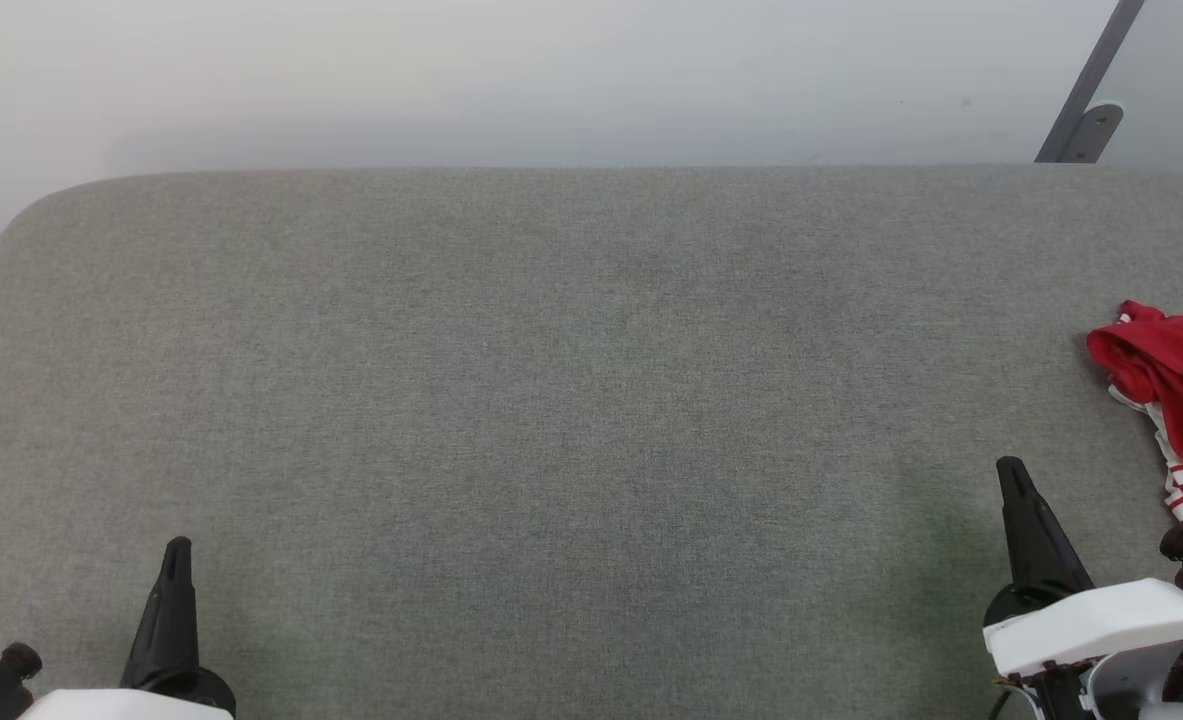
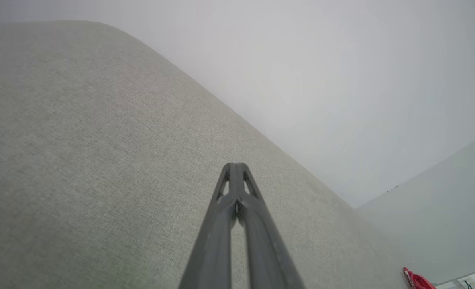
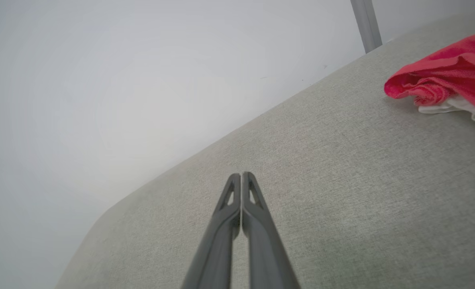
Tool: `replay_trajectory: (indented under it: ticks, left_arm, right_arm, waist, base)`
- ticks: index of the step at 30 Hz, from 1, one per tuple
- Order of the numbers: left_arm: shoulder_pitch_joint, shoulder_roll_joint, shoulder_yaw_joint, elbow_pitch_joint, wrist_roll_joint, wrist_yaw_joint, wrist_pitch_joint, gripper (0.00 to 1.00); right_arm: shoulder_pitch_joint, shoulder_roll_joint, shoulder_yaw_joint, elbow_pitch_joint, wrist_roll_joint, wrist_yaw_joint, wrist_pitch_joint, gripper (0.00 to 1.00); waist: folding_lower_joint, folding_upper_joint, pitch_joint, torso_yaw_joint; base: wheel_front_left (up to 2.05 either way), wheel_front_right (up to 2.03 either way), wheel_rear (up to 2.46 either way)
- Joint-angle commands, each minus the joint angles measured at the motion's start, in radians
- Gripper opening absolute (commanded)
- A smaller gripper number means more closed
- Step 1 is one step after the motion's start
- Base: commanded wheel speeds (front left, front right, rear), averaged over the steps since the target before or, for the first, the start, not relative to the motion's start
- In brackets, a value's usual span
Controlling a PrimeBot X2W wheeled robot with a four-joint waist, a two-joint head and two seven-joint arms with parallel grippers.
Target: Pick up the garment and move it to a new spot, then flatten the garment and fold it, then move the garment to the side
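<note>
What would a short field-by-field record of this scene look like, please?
surface: grey fabric-covered table, far-left corner rounded
garment: red with white striped trim, crumpled at the table's right edge, partly cut off by the head view's edge
left gripper: shut, holding nothing, at the table's near left
right gripper: shut, holding nothing, near the garment but apart from it
task state: garment not yet picked up
background: pale wall; grey metal bar at upper right
</note>
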Motion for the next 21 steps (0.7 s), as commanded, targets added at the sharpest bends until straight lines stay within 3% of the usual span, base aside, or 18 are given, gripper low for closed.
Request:
replay_trajectory:
  ticks: [1, 21]
  left_arm:
    - [-0.026, 0.001, 0.007, -0.004, -0.042, 0.0, 0.01, 0.0]
    - [-0.078, -0.038, 0.013, 0.033, -0.236, 0.001, 0.073, 0.0]
  right_arm:
    - [-0.026, -0.004, 0.0, -0.006, 0.046, 0.0, 0.005, 0.0]
    - [-0.05, -0.004, -0.003, 0.038, 0.296, -0.001, 0.034, 0.0]
  waist:
    - [0.0, -0.0001, -0.001, -0.001]
    - [0.0, -0.0001, -0.016, -0.009]
  base:
    - [0.0, 0.0, 0.0]
    - [0.0, 0.0, 0.0]
